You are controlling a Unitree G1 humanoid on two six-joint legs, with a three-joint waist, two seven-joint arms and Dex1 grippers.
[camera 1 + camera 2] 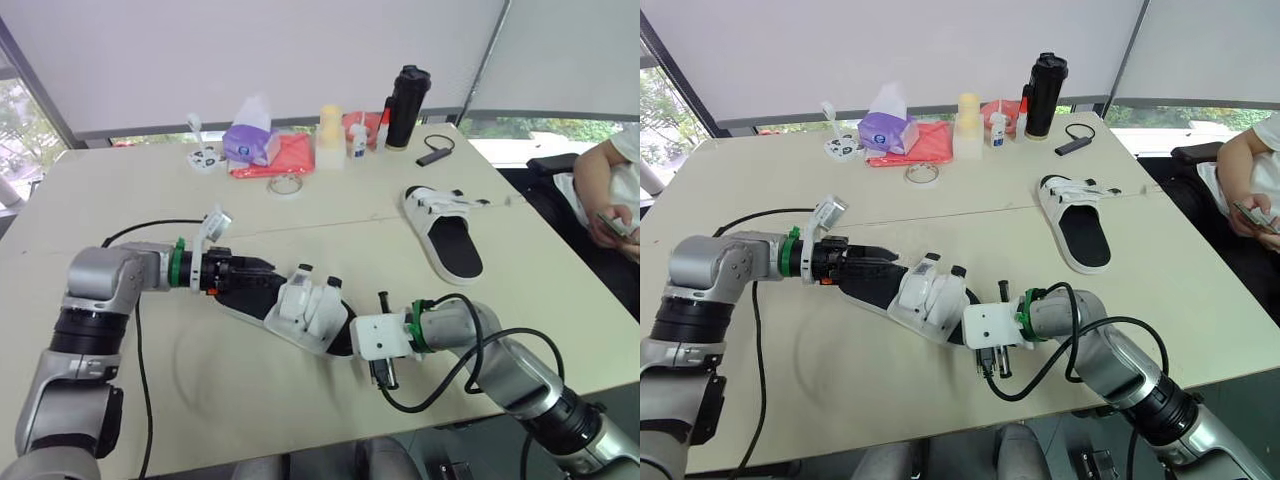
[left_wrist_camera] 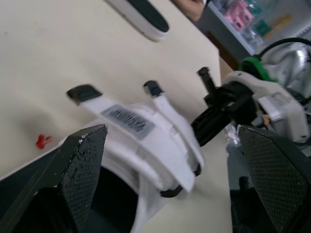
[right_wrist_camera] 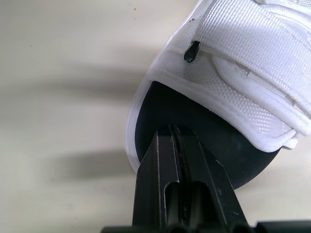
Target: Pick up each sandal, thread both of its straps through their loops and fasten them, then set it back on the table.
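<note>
Right wrist view: right gripper (image 3: 176,130) has its two fingers pressed flat together, tips over the black footbed at the toe end of the near sandal (image 3: 252,63); I cannot tell whether they touch it. Left wrist view: left gripper (image 2: 171,130) is spread wide, both fingers above the same sandal's heel end, nothing clamped between them. Near sandal lies lower centre of the left eye view on the table (image 1: 120,200), sole down, between the two grippers. Its two white straps (image 2: 146,131) cross the upper, and their black tips (image 2: 83,92) stick up free. Second sandal (image 1: 445,235) lies right of centre, well apart, sole down. Along the top edge are a black bottle (image 1: 405,105), a purple tissue pack (image 1: 250,140), a red cloth (image 1: 285,158) and a tape roll (image 1: 287,185). A person's arm (image 1: 600,190) shows at the right edge.
</note>
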